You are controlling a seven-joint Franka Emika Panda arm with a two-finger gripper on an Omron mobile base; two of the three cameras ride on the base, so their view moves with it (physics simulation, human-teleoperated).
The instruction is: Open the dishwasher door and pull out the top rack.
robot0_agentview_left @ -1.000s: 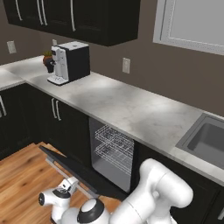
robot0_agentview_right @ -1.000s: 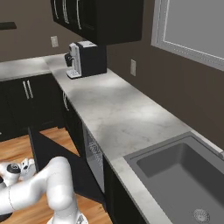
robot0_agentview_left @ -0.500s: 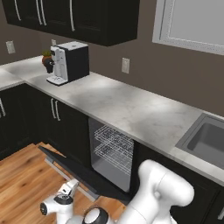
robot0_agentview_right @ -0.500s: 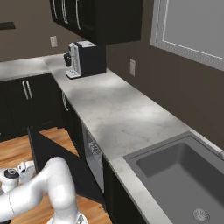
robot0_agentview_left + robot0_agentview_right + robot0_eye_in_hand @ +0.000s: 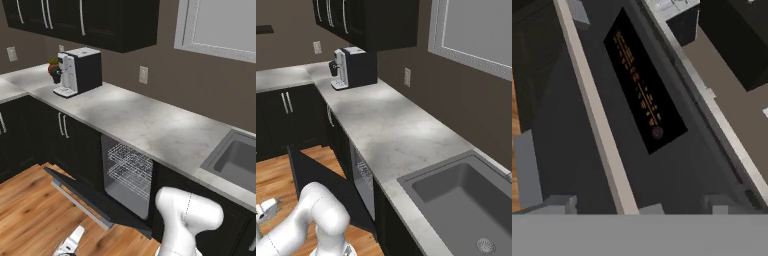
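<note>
The dishwasher door (image 5: 102, 202) is a wide black panel that hangs open, tilted about halfway down over the wooden floor. Its silver bar handle (image 5: 79, 204) runs along the outer edge. Inside the open cavity the top rack (image 5: 131, 156), a light-grey wire basket, sits pushed in above a similar lower basket (image 5: 129, 179). My gripper (image 5: 74, 237) is low in front of the door's outer edge. In the hand view the gripper (image 5: 640, 205) is open, its fingertips (image 5: 559, 202) wide apart, and the handle (image 5: 597, 117) passes between them untouched. The door (image 5: 321, 180) also shows in the right base view.
A black-and-white coffee machine (image 5: 77, 71) stands on the marble counter (image 5: 150, 125). A sink (image 5: 461, 200) is set in the counter to the right. Black cabinet doors (image 5: 70, 142) flank the dishwasher. Wooden floor (image 5: 30, 210) lies left of the open door.
The jaws have gone from shut on the door handle to wide open, letting it go. The hand has dropped lower and back from the door, which stays tilted about halfway down.
</note>
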